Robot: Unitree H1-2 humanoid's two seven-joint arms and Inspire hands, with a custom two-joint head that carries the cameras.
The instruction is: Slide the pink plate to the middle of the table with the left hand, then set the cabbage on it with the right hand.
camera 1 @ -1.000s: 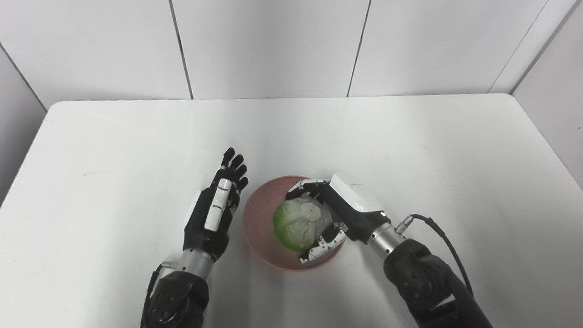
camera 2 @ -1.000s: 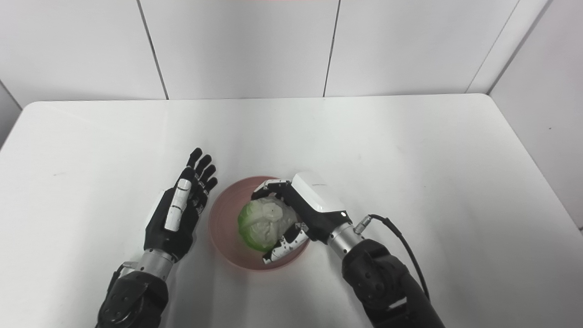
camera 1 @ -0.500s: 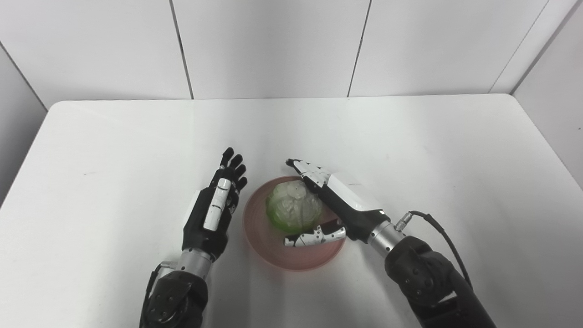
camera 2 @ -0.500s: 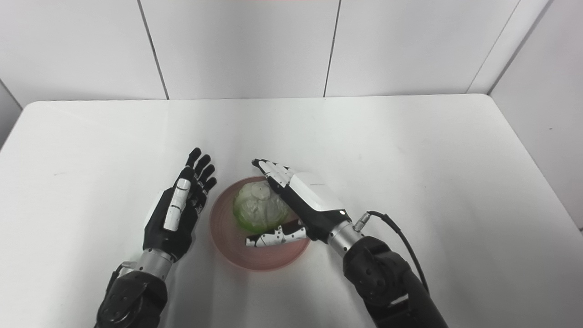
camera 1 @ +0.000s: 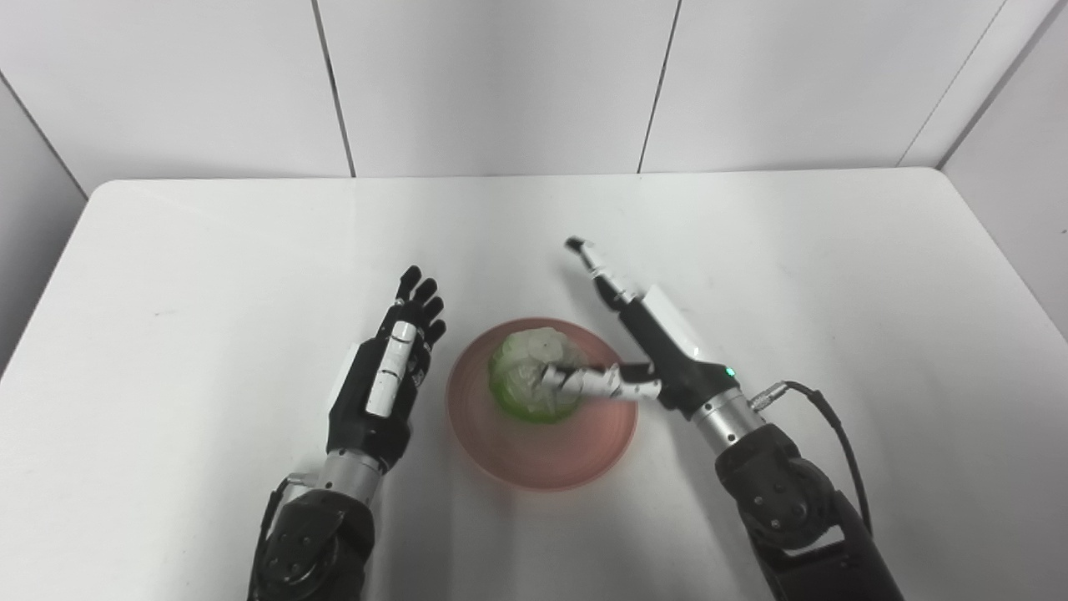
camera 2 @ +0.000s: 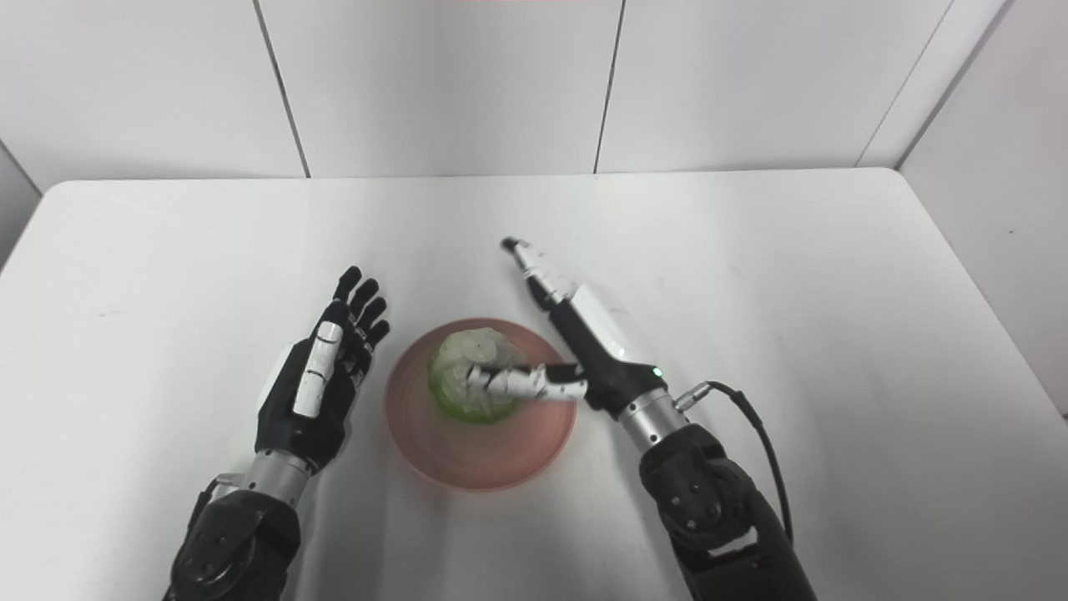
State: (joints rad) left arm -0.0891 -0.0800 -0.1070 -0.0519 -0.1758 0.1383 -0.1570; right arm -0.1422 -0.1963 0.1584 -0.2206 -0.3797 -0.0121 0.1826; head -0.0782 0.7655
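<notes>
In the left eye view, the pink plate (camera 1: 542,434) sits on the white counter (camera 1: 209,250) near its middle, toward the front edge, and the cabbage (camera 1: 534,384) rests on the plate's far half, green at the base and pale on top. The right hand (camera 1: 647,346) is raised beside the plate's right rim with its fingers stretched straight and together toward the far side of the counter, holding nothing; its thumb (camera 1: 592,384) reaches sideways across the front of the cabbage, and whether it touches the leaves cannot be told. The left hand (camera 1: 388,376) lies just left of the plate, fingers extended and spread, empty, apart from the rim. In the right eye view, the same layout shows: the cabbage (camera 2: 471,380) sits on the plate (camera 2: 480,446), between the left hand (camera 2: 321,384) and the right hand (camera 2: 588,338), both with fingers extended and empty.
</notes>
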